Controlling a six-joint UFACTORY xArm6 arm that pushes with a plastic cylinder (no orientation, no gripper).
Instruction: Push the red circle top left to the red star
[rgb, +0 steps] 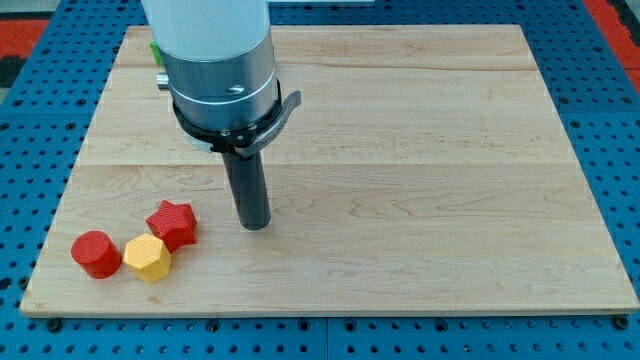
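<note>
The red circle (96, 253) lies near the board's bottom-left corner. The red star (172, 223) lies to its upper right, with a yellow hexagon (148, 258) between and below them, touching the star and close to the circle. My tip (257, 224) rests on the board to the right of the red star, with a gap of bare wood between them. The tip touches no block.
The wooden board (400, 150) sits on a blue perforated table. The arm's grey body (215, 70) hangs over the board's upper left and hides part of a green block (155, 50) behind it.
</note>
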